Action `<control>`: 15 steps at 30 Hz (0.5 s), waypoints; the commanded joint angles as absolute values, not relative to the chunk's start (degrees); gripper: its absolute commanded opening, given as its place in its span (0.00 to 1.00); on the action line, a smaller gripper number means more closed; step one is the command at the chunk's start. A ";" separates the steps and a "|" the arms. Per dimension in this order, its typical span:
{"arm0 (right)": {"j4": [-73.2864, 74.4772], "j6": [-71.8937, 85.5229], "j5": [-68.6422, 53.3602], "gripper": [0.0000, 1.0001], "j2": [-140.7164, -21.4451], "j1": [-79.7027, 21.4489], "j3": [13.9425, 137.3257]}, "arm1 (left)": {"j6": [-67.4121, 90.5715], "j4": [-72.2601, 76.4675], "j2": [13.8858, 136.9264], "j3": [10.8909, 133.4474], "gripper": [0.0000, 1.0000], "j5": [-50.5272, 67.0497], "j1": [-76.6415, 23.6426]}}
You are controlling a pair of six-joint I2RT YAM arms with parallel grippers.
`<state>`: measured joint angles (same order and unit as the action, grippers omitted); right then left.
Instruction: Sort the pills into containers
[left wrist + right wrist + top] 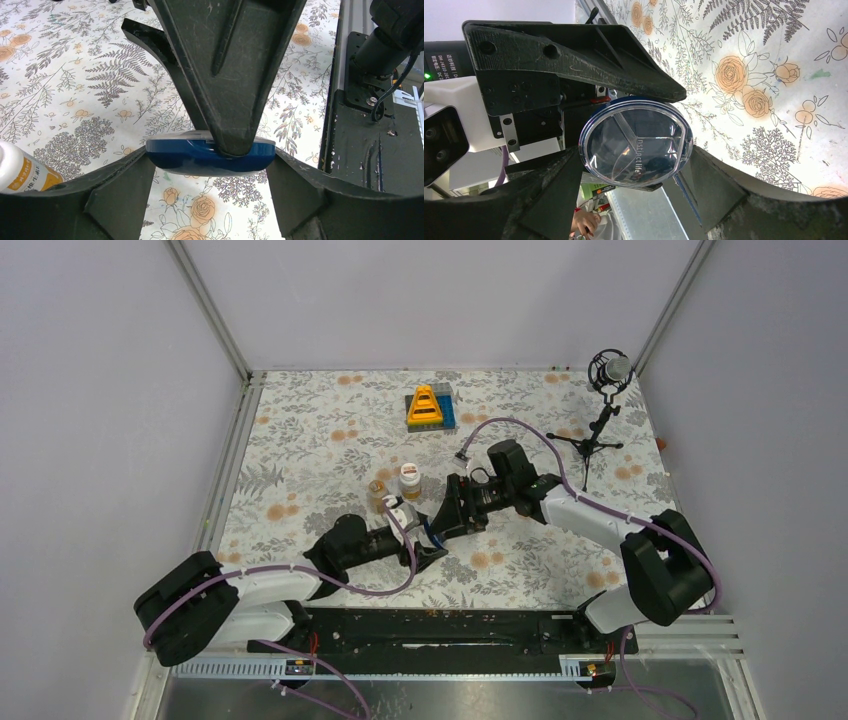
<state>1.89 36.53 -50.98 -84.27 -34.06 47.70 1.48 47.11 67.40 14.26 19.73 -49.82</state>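
The left pincer is clamping a small round dark-blue dish by its rim, one finger pressing on each side. In the left wrist view the dish is showing edge-on. The right pincer is holding the same dish from the other direction, its two fingers hugging opposite edges, crosswise to the left pair. In the right wrist view the dish is facing the camera, showing a clear lid and dividers splitting the inside into compartments.

From above, both arms are meeting near the middle of the surface, the left reaching in from the near left and the right from the near right. Just beyond their meeting point, an amber bottle and a white bottle with a red label are standing upright side by side, close together.

A cloth printed with grey ferns and orange roses is covering the surface. A yellow triangular toy is sitting on a grey-blue base near the far edge. A black microphone on a small tripod is standing at the far right corner. Purple cables are looping along both arms. Plain pale grey walls with metal corner posts are enclosing three sides, and a black rail is running along the near edge.
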 commanded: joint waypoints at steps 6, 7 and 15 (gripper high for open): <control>-1.25 36.80 -52.83 0.62 -85.40 -33.84 47.55 | 0.44 54.21 68.31 13.88 0.85 20.46 -50.35; -1.39 36.81 -52.83 0.62 -85.43 -33.82 47.65 | 0.44 54.19 68.48 13.89 0.85 20.60 -50.36; -1.86 37.09 -53.18 0.63 -85.54 -33.83 47.38 | -1.44 53.62 69.80 14.33 0.70 22.32 -50.92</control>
